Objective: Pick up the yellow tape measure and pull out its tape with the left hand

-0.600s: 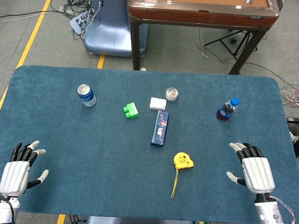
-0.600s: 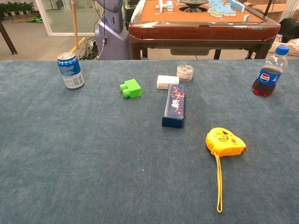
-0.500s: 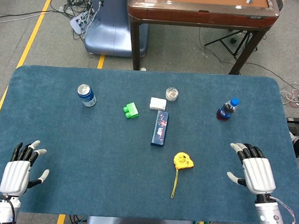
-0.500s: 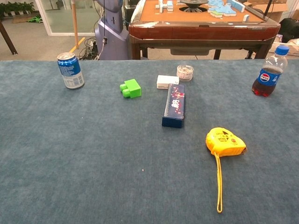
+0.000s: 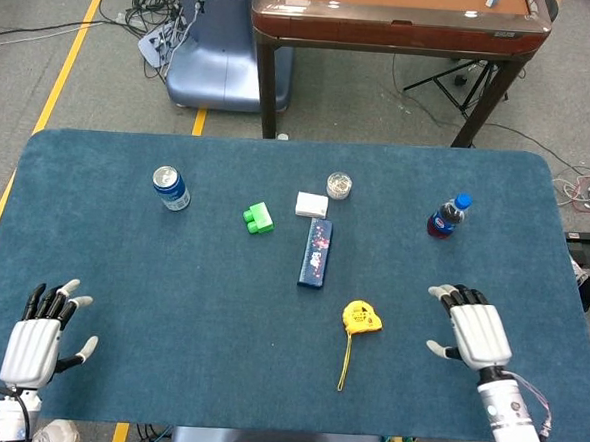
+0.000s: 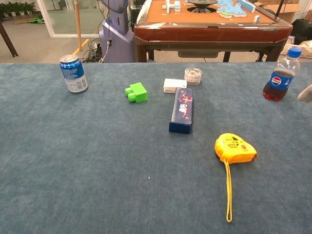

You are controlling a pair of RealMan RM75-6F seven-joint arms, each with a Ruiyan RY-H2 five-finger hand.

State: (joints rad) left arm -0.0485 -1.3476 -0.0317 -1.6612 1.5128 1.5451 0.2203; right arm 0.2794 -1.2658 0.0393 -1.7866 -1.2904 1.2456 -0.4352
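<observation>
The yellow tape measure (image 5: 361, 317) lies flat on the blue table, right of centre, its yellow wrist strap (image 5: 345, 362) trailing toward the front edge. The chest view shows the same tape measure (image 6: 235, 148) and strap (image 6: 227, 190). My right hand (image 5: 474, 328) hovers to its right with fingers spread and nothing in it; only a fingertip (image 6: 306, 93) of it shows at the chest view's right edge. My left hand (image 5: 40, 334) sits at the front left corner, fingers apart and empty, far from the tape measure.
A dark blue box (image 5: 315, 252) lies just behind the tape measure. Farther back stand a white block (image 5: 311, 204), a small clear jar (image 5: 339, 186), a green brick (image 5: 258, 218), a blue can (image 5: 171, 187) and a cola bottle (image 5: 448, 216).
My right hand has shifted left toward the tape measure, and its fingertip now shows in the chest view. The left hand and all objects stay where they were.
</observation>
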